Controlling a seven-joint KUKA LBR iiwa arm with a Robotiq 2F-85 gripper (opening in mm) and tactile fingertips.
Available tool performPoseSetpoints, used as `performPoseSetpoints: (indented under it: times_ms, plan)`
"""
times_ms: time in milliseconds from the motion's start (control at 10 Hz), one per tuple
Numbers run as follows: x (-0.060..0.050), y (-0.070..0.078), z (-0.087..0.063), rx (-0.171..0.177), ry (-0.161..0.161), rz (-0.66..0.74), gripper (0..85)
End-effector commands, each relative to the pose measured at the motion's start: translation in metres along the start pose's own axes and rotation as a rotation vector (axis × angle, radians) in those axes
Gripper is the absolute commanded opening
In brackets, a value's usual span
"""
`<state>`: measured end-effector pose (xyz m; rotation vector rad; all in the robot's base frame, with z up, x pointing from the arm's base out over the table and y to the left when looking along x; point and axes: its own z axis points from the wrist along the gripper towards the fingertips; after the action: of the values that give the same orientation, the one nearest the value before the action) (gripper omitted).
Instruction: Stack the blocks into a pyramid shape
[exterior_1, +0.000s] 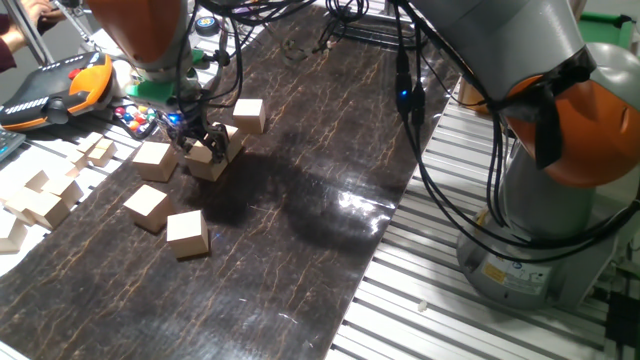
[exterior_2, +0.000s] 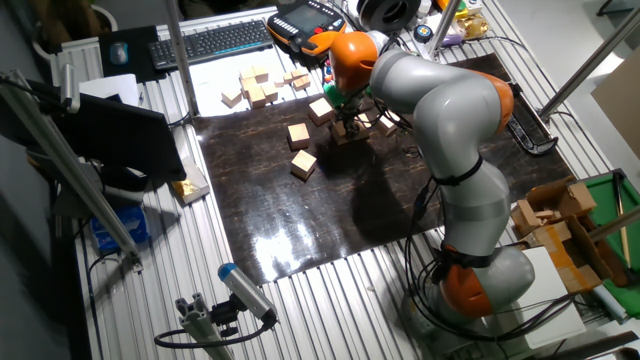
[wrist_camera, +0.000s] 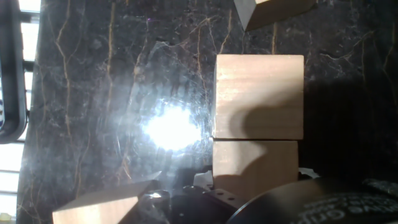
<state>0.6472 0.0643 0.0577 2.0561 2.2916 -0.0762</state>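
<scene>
The claw (exterior_1: 205, 143) is low over the dark marbled surface (exterior_1: 300, 200), its fingers straddling a tan block (exterior_1: 209, 160); whether they grip it or just flank it, I cannot tell. In the hand view two blocks (wrist_camera: 259, 96) lie touching edge to edge in a row, with a third (wrist_camera: 273, 9) just beyond. Other blocks sit loose nearby: one (exterior_1: 249, 115) behind the claw, one (exterior_1: 155, 160) beside it, and two (exterior_1: 187, 233) closer to the front edge. A pile of smaller pale pieces (exterior_1: 45, 195) lies off the mat.
</scene>
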Motion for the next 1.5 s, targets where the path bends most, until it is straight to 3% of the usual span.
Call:
performPoseSetpoints:
  times_ms: [0,600,700,1100,1200,1400]
  plan:
    - [0.0000,0.0000,0.0001,0.000,0.000,0.001,0.7]
    - [-0.0001,0.0000,-0.0004,-0.001,-0.008,0.001,1.0]
    - [-0.0001,0.0000,-0.0005,-0.001,-0.008,0.001,9.0]
    - [-0.0001,0.0002,-0.0003,-0.013,-0.024,0.035,65.0]
    - [-0.0001,0.0001,-0.0003,-0.012,-0.026,0.035,75.3]
    - [-0.0001,0.0000,-0.0001,-0.004,-0.019,0.021,75.7]
